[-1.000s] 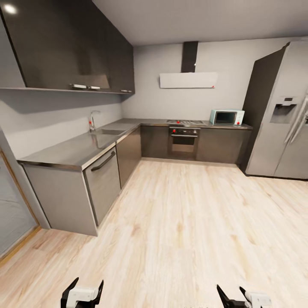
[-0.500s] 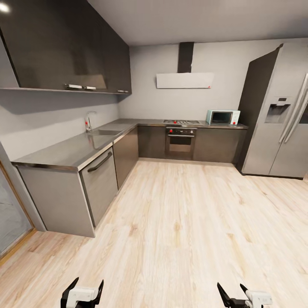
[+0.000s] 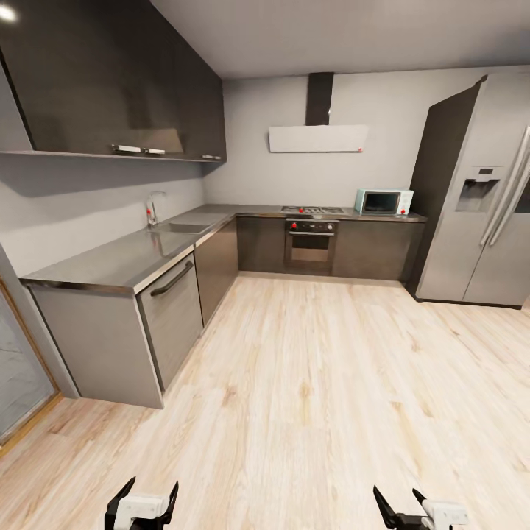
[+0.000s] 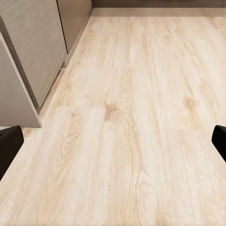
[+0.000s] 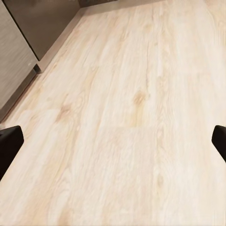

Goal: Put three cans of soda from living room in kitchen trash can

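I stand in the kitchen (image 3: pixel 294 243), facing its far corner over a light wood floor (image 3: pixel 316 397). My left gripper (image 3: pixel 142 497) sits low at about 7 o'clock in the head view, and my right gripper (image 3: pixel 401 503) low at about 5 o'clock. Both have their black fingers spread wide with nothing between them; in each wrist view the fingertips (image 4: pixel 9 143) (image 5: pixel 9 141) show at the far edges with bare floor between.

At 9 to 10 o'clock a steel counter (image 3: pixel 125 258) runs away from me along the left wall on grey cabinets (image 3: pixel 173 316), the nearest door bearing a dark bar handle. A sink (image 3: pixel 177 228) is set into the counter farther along, with a chrome faucet (image 3: pixel 152 207) just behind it against the wall. Dark upper cupboards (image 3: pixel 110 81) hang above that run.

The counter turns the corner and continues along the back wall at 12 o'clock. There an oven (image 3: pixel 309 246) with red knobs sits under a hob (image 3: pixel 313 210), and a white hood (image 3: pixel 318 138) with a dark chimney hangs on the wall above. A pale teal microwave (image 3: pixel 383 201) stands on the counter just right of the hob. At 2 to 3 o'clock a tall steel fridge (image 3: pixel 478 206) stands against the end of that run.

At 8 o'clock, beside the near end of the left cabinets, a wood-trimmed glass panel (image 3: pixel 22 368) shows at the edge.

The left wrist view also catches the cabinet fronts (image 4: pixel 33 52) beside the floor.
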